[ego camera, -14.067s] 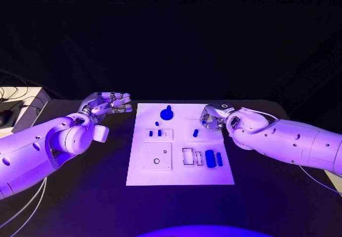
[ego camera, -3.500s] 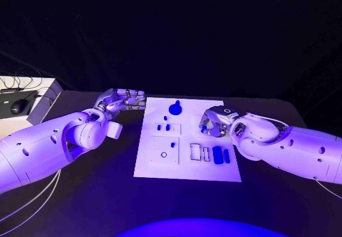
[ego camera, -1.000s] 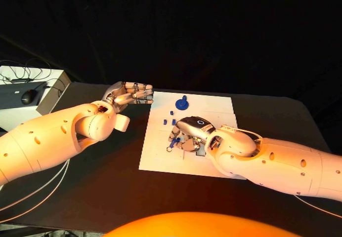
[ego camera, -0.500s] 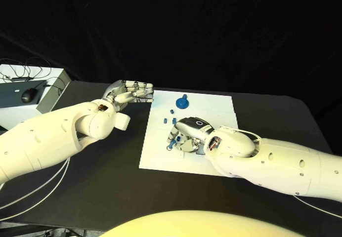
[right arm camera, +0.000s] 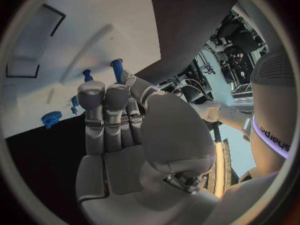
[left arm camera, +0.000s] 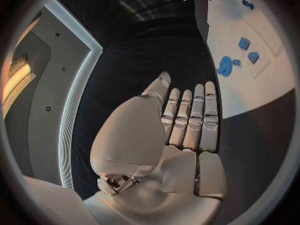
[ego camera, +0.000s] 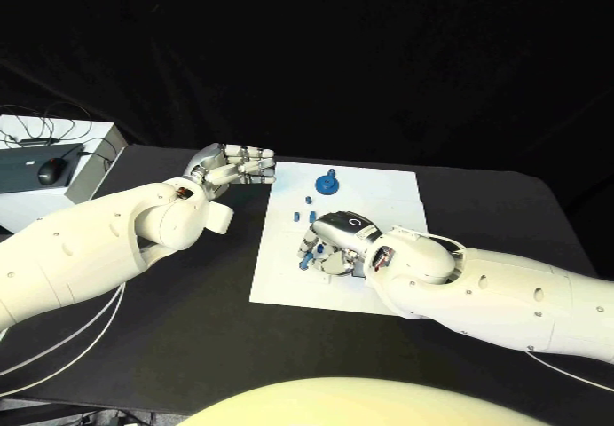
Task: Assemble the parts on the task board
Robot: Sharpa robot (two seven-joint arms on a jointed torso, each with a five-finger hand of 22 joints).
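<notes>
A small blue peg [right arm camera: 117, 69] is pinched at the fingertips of the right hand [ego camera: 335, 241], which is lowered over the middle of the white board [ego camera: 384, 191] on the black table [ego camera: 192, 302]. In the head view a bit of blue [ego camera: 304, 255] is seen at the fingertips on the board's left half. In the right wrist view the peg is seen upright between the thumb and a finger, just above the board's surface, with a second small blue peg [right arm camera: 87, 75] seen just beside it on the board; whether the held peg touches the board cannot be told. Three short blue pieces [ego camera: 304, 215] are seen standing near the board's left edge, beyond the right hand, and a round blue knob [ego camera: 330, 184] is seen at the board's far end. The left hand [ego camera: 234, 166] is held above the table just beside the board's far left corner; its fingers are laid straight and close together, and nothing is held in it.
</notes>
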